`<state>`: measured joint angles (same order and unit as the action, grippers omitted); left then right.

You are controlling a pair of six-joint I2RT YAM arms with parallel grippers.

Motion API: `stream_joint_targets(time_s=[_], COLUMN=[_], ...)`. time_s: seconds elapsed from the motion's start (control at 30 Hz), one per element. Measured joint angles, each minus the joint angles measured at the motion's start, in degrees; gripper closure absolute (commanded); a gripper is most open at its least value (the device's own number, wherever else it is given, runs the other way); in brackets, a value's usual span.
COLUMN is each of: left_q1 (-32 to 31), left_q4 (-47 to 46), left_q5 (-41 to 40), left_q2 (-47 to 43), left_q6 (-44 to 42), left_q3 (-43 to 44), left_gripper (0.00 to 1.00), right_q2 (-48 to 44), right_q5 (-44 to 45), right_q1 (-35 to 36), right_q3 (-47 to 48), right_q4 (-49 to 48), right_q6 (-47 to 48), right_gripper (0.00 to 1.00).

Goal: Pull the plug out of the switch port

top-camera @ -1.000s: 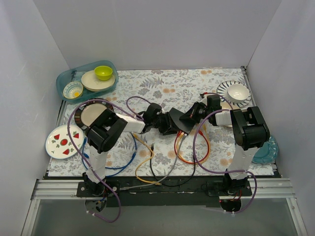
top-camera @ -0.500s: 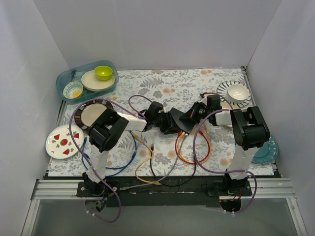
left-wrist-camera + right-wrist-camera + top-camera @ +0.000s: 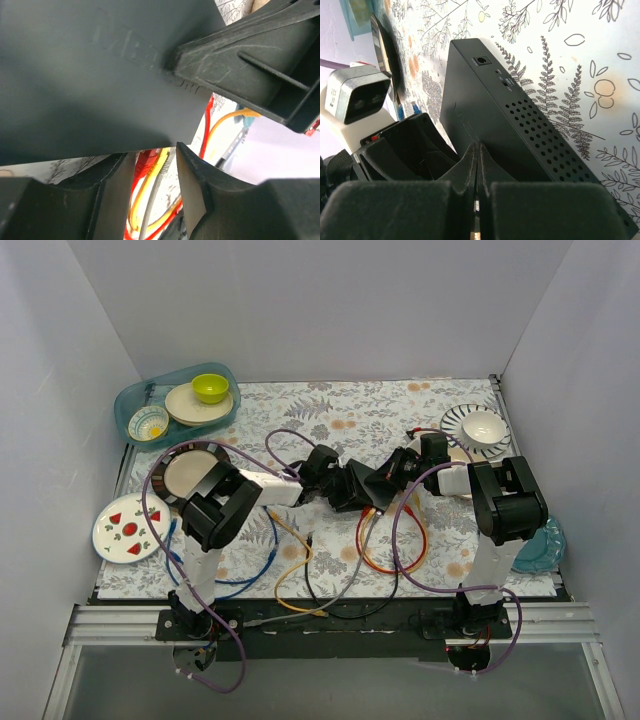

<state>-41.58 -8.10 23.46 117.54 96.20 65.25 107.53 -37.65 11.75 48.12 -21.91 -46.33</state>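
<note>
Top external view: the switch point(image 3: 352, 487) lies at mid-tabletop point(image 3: 380, 410), hemmed in by the left end effector point(image 3: 325, 472) on one side and the right end effector point(image 3: 385, 480) on the other, both close against it. On the near side of both end effectors lie loose loops of red cable point(image 3: 415, 550), yellow cable point(image 3: 290, 575) and blue cable point(image 3: 262, 565). A strawberry plate point(image 3: 128, 528) and a teal bin point(image 3: 135, 400) sit well apart beyond the left arm. A striped plate point(image 3: 477, 428) sits behind the right end effector.

Left wrist view: the flat face of the switch point(image 3: 90, 75) fills the frame above the left end effector point(image 3: 155, 157), whose fingers point(image 3: 192, 190) stand apart. The box's lower edge sits just past the fingertips, not between them. The red cable point(image 3: 145, 165), yellow cable point(image 3: 161, 159) and a grey cable point(image 3: 152, 205) run through the gap beyond the fingers and crowd the approach. A ribbed finger of the right end effector point(image 3: 250, 65) lies against the switch face at upper right. The plug and its port cannot be made out.

Right wrist view: the right end effector point(image 3: 477, 150) has its fingers drawn together with only a thin seam between them, tips against the flat face of the switch point(image 3: 520, 120). The black body of the left end effector point(image 3: 405, 145) stands just beside it.
</note>
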Motion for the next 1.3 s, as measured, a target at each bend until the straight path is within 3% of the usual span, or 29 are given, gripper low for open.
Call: stream_joint_targets(time_s=[0.27, 0.53, 0.83, 1.1, 1.3], left_q1=[-1.6, -1.6, -1.8, -1.8, -1.7], left_q4=[1.5, -0.4, -6.6, -7.9, -3.2], left_q5=[-3.7, -3.8, -4.1, -4.2, -3.8], left_q2=[0.1, -0.3, -2.3, -2.4, -1.1], left_q6=[-0.4, -0.4, -1.8, -3.0, -2.8], left_q3=[1.2, -0.2, -5.7, -6.2, -2.8], left_gripper=[0.72, 0.62, 0.62, 0.67, 0.73], right_q2=[0.1, 0.1, 0.1, 0.1, 0.1], right_q5=[-0.1, -0.1, -0.1, -0.1, -0.1], right_q1=[0.0, 0.0, 0.0, 0.0, 0.0], right_q3=[0.0, 0.0, 0.0, 0.0, 0.0], right_q4=[0.0, -0.1, 0.0, 0.0, 0.0], right_q6=[0.0, 0.0, 0.0, 0.0, 0.0], right_gripper=[0.99, 0.99, 0.99, 0.99, 0.99])
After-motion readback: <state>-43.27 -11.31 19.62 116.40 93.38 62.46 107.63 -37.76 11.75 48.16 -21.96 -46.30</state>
